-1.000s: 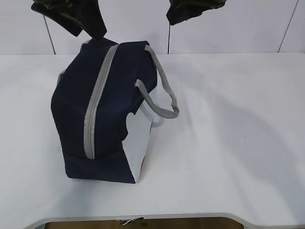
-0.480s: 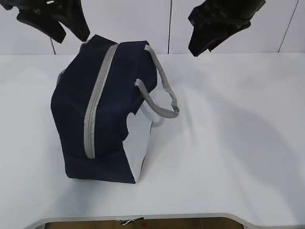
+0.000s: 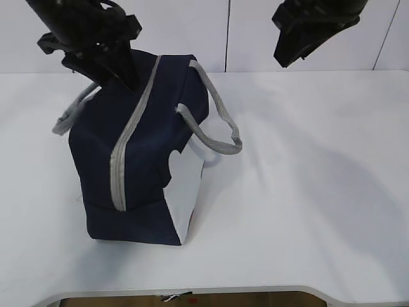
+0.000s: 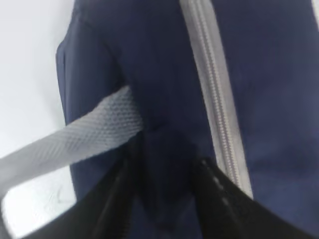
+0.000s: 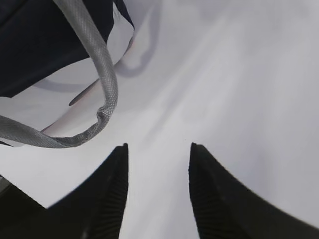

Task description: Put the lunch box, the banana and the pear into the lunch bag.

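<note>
Left gripper (image 3: 118,73) is closing on navy fabric at the top of the lunch bag (image 3: 144,153), which stands zipped on the white table (image 3: 307,192) — left of centre. Right gripper (image 5: 157,164) hovers above, jaws apart, holding nothing.

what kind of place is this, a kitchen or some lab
Most likely a robot test bench, not a kitchen: a bare white table before plain white wall panels, two black robot arms overhead, and only a navy-blue fabric lunch bag with grey webbing handles set out.
</note>
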